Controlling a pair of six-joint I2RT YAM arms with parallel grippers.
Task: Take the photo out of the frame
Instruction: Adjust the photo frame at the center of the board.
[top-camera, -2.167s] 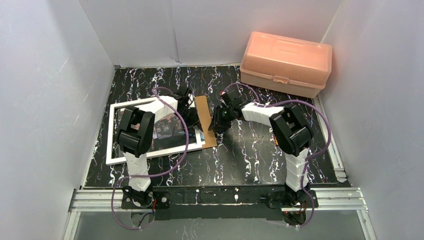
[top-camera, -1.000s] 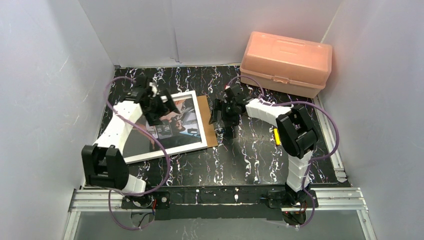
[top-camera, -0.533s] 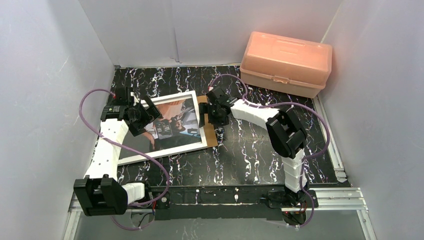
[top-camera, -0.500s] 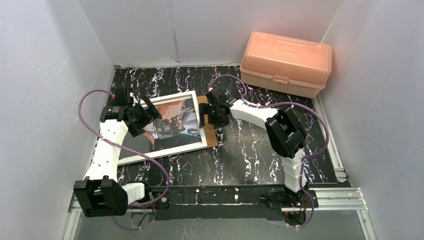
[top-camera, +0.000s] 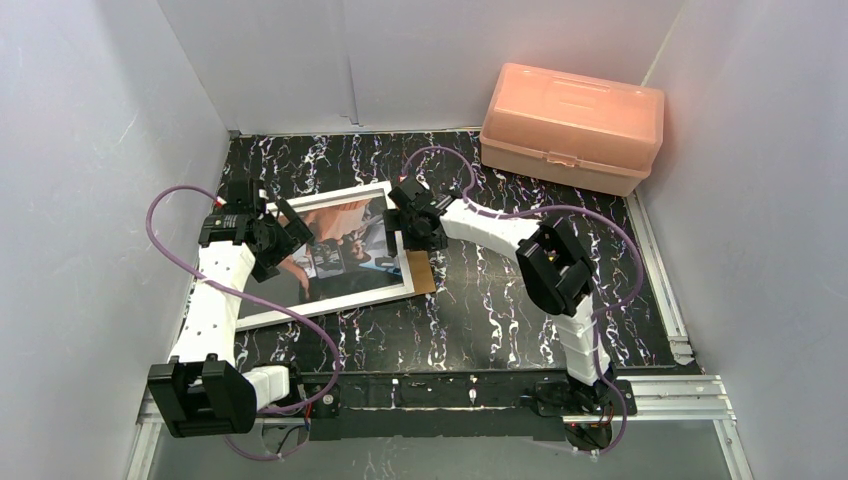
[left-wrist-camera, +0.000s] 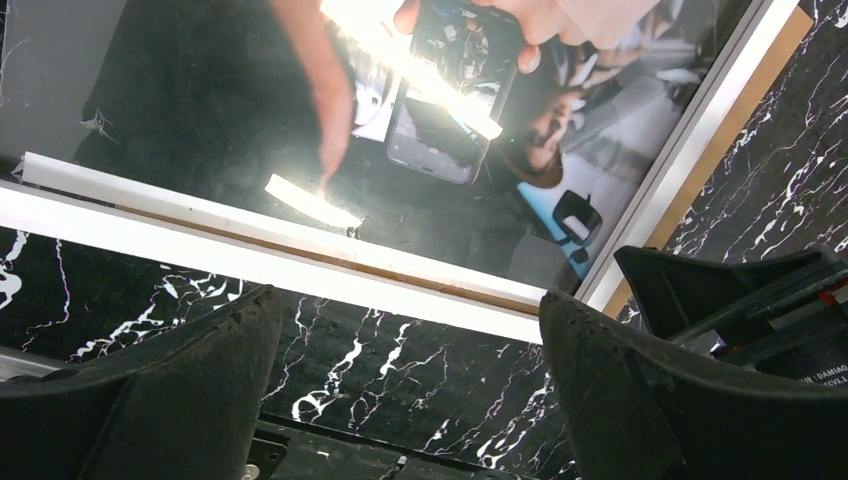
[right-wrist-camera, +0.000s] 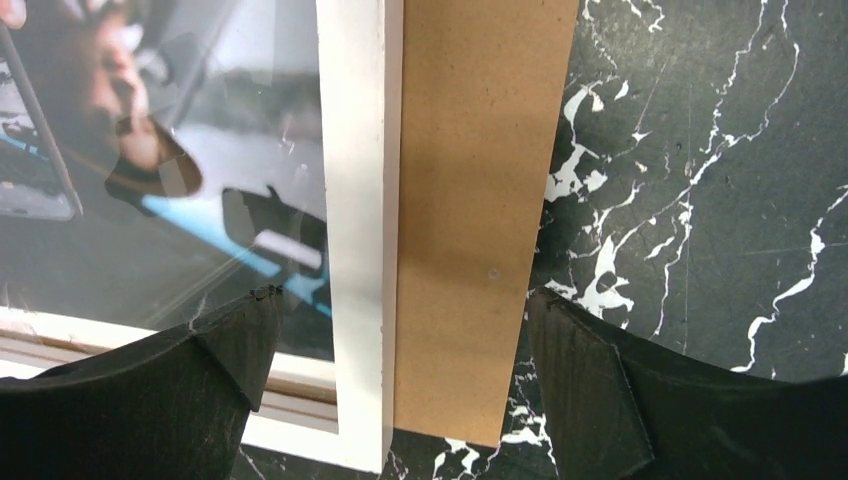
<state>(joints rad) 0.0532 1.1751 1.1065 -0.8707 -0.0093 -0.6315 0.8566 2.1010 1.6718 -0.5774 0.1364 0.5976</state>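
Widest thing first: the black marbled desk (top-camera: 500, 300), with a pink box (top-camera: 572, 125) parked in its far right corner, well apart from the action. On the left half of the desk lies the frame (top-camera: 330, 304), flat and face up, its long axis running roughly from the left edge toward the middle. Inside it sits the photo (top-camera: 345, 250), glossy and throwing glare. It's not out yet!

Now look at the frame's right-hand short side: a strip of brown backing board (right-wrist-camera: 470, 200) pokes out from under the white border, flat on the desk. By my reading, that's the way in.

And both arms are over it. The right pincer (right-wrist-camera: 400, 295) hangs directly above that short side, jaws wide apart, one finger over the photo, the other out over bare marble, border and board strip between them. It's gripping nothing. The left pincer (left-wrist-camera: 405, 300) hovers over the frame's left part, jaws just as wide, also empty.

So the right arm is the nearer one to the exposed edge, and its fingers spread across that edge rather than along it.
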